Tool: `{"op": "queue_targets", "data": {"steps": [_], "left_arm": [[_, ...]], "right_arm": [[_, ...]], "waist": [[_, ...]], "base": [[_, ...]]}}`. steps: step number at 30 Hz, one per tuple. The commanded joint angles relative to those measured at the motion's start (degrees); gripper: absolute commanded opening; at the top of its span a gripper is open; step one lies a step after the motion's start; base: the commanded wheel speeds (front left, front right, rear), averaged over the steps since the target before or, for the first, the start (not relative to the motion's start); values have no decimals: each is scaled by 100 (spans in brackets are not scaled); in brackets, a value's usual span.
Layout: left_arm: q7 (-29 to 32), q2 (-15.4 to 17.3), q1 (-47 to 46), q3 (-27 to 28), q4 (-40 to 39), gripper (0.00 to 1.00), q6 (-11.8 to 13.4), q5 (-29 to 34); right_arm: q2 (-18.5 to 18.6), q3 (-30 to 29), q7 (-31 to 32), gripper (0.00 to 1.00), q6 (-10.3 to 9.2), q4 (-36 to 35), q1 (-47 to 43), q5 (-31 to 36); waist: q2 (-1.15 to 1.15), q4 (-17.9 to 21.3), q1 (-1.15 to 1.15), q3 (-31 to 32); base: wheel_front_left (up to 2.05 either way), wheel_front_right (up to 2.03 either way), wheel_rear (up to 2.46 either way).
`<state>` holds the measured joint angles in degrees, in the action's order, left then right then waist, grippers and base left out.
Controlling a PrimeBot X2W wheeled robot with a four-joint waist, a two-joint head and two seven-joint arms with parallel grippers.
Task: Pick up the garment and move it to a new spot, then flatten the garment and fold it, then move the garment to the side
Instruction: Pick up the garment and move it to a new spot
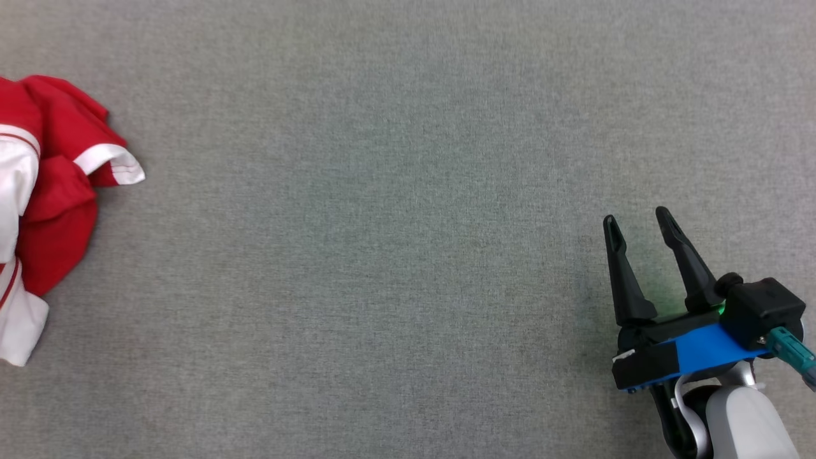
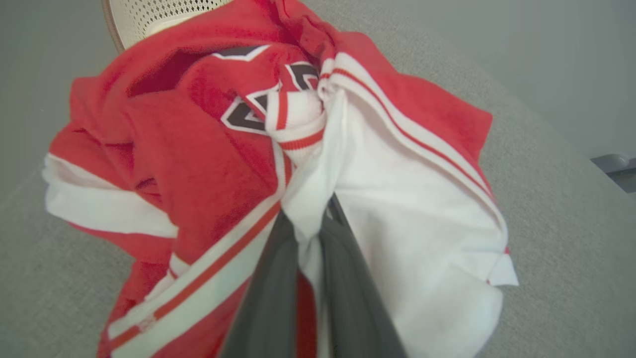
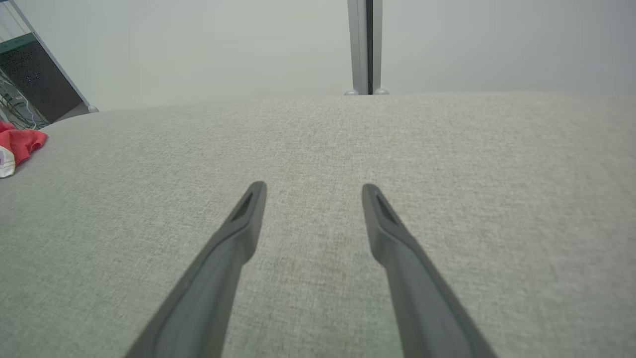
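Grey cloth tabletop, pale post

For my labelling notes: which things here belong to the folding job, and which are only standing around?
Job: red and white garment; left gripper, shut on it; right gripper, open; grey surface.
Not job: pale mesh object; metal post.

Garment, left edge of frame: soft matt cloth, red and white. Table cover: grey woven fabric, matt, slightly rough. Fingers of right gripper: dark, smooth matt plastic.
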<state>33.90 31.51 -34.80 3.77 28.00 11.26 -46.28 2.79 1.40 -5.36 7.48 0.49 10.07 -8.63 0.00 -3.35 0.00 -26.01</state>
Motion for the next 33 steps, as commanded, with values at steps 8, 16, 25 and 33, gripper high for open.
{"op": "queue_targets", "data": {"steps": [8, 16, 25, 33], "left_arm": [[-37, 472, -476, -153, -476, 0, -312, 235], [229, 699, -1140, -499, -1141, 0, -658, 360], [477, 212, -1794, -1019, -1913, 0, -845, 260], [667, -450, -1619, -1660, -2530, 0, -1003, 78]], "right_arm": [[20, 84, -240, 100, 3, 430, -148, -264], [20, 68, -431, 100, 3, 784, -315, -474], [19, 108, -482, 100, 3, 927, -383, -566], [19, 87, -439, 100, 3, 856, -381, -559]], "waist": [[0, -191, 0, 1036], [0, -92, 0, 1713], [0, 335, 0, 2022], [0, 1008, 0, 2073]], "base": [[0, 0, 0], [0, 0, 0], [0, 0, 0], [0, 0, 0]]}}
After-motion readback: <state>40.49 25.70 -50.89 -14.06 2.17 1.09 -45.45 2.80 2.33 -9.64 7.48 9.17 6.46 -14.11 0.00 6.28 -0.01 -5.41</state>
